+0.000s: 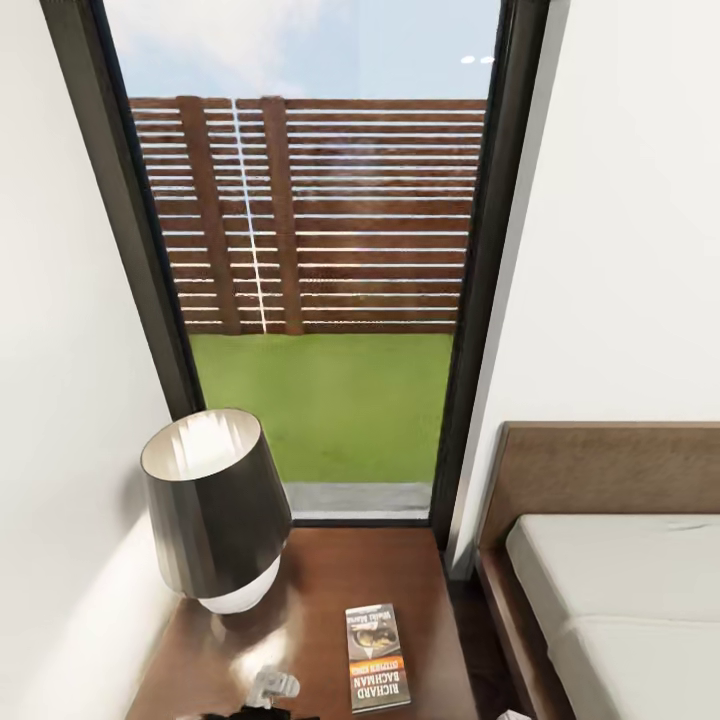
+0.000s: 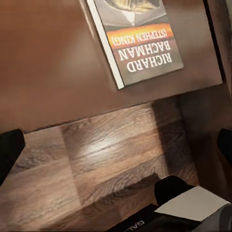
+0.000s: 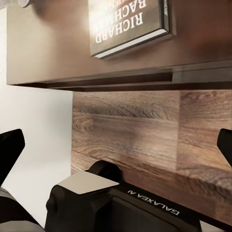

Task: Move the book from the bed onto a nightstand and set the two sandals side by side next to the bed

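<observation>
1. Book (image 1: pixel 377 657) lies flat on nightstand (image 1: pixel 330 590), near its front edge on the side toward the bed (image 1: pixel 620 600). Thin paperback, dark grey cover with a picture at the top, an orange band, white lettering.
2. Nightstand top is glossy dark brown wood, set in front of a tall dark-framed window (image 1: pixel 310 270) showing grass and a slatted brown fence.
3. Lamp (image 1: pixel 215 505) with a dark shade and white base stands on the nightstand's far left, well apart from the book. The small pale shape at the front edge, left of the book, is the robot's own gripper.
4. Bed: dark wood frame and headboard, bare light-grey mattress, just right of the nightstand with a narrow gap between.
5. Left claw (image 2: pixel 116 150) and right claw (image 3: pixel 116 145): fingertips spread wide at the frame edges, nothing between them, over wood-plank floor (image 2: pixel 111 159).
6. Readable: "RICHARD BACHMAN", "(STEPHEN KING)" on the orange band; "GALAXEA AI" on the robot body (image 3: pixel 150 205).
</observation>
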